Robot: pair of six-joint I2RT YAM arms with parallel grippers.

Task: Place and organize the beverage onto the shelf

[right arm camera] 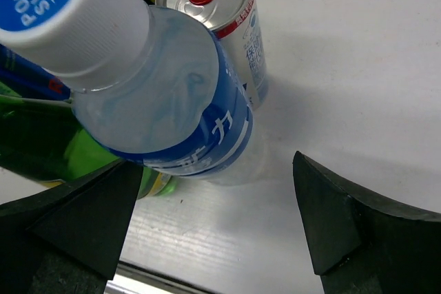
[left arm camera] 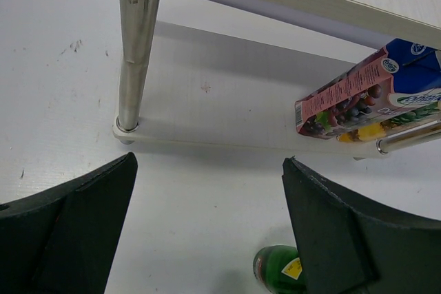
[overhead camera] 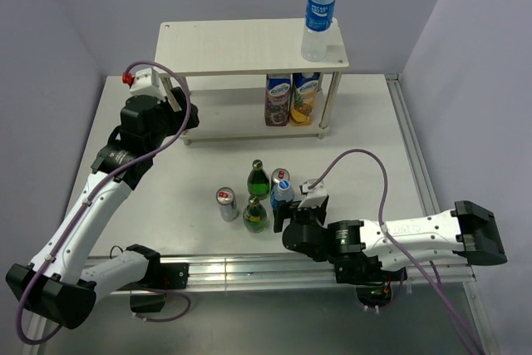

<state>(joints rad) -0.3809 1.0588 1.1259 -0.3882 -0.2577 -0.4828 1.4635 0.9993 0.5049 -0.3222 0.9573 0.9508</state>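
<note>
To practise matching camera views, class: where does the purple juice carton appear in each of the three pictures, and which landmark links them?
Top external: the purple juice carton is in the upper middle, standing at the right end of the shelf's lower board.
Left wrist: purple juice carton at the right edge, slanted in the picture, on the lower board.
Right wrist: not in it.
Shared landmark: the lower board, in the top and left wrist views.

Upper board (overhead camera: 233, 43): left and middle are kept free; the right end is occupied by a bottle (overhead camera: 317, 22).
Lower board (overhead camera: 224, 115): the right end is blocked by two cartons (overhead camera: 292, 99); the rest is left open.
Table centre (overhead camera: 199, 172): crowded by a bottle-and-can cluster (overhead camera: 255, 209).
</note>
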